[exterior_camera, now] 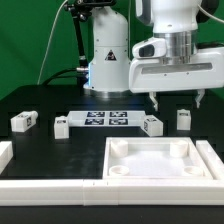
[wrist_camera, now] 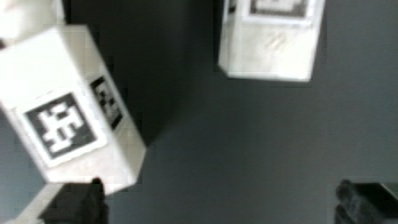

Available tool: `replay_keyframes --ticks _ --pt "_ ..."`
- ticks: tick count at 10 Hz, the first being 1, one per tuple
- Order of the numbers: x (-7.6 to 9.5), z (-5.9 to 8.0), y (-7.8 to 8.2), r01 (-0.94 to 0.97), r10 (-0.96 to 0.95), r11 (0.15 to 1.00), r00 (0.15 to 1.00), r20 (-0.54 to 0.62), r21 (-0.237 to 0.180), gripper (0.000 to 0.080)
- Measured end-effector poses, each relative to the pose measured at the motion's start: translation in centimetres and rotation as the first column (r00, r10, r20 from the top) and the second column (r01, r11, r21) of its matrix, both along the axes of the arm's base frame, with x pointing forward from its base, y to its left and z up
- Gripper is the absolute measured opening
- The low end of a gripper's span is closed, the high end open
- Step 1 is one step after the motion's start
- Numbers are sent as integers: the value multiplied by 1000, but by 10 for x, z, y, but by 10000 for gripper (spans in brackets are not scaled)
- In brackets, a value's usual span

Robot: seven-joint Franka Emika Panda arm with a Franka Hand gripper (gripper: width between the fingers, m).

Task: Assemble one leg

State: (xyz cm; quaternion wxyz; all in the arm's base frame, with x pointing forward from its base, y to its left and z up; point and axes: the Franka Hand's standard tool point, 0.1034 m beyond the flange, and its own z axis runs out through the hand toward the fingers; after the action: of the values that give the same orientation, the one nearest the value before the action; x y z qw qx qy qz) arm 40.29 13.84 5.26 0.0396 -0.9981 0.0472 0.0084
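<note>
Several white legs with marker tags lie on the black table. Two sit at the exterior view's left (exterior_camera: 22, 121) (exterior_camera: 60, 127). Two more (exterior_camera: 152, 124) (exterior_camera: 184, 118) sit just behind the white tabletop (exterior_camera: 160, 176). My gripper (exterior_camera: 180, 103) hangs open and empty above these two, a little over the table. In the wrist view one leg (wrist_camera: 71, 110) lies close by one fingertip (wrist_camera: 71, 205) with its tag facing up. Another leg (wrist_camera: 270, 45) lies farther off. My gripper (wrist_camera: 221, 205) holds nothing, with bare black table between the fingertips.
The marker board (exterior_camera: 105, 120) lies between the legs at mid-table. A white raised border (exterior_camera: 40, 188) runs along the front and the exterior view's left edge. The robot base (exterior_camera: 108, 55) stands at the back before a green screen.
</note>
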Motion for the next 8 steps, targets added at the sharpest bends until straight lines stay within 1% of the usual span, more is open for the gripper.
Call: replay_keyframes --ticks 1,2,4,6,7,8 --pt "-12 -5 4 -9 7 1000 991 -131 -12 649" --pt "-11 -5 9 -14 11 1000 977 -212 -14 649" --pt "-16 -5 15 -25 17 1000 922 -386 -15 649" --pt "-15 -6 17 -31 22 999 867 -498 -9 649" --pt "-21 -6 14 -39 29 999 813 -582 -4 649" --pt "-22 -7 13 -39 29 999 754 -656 0 649"
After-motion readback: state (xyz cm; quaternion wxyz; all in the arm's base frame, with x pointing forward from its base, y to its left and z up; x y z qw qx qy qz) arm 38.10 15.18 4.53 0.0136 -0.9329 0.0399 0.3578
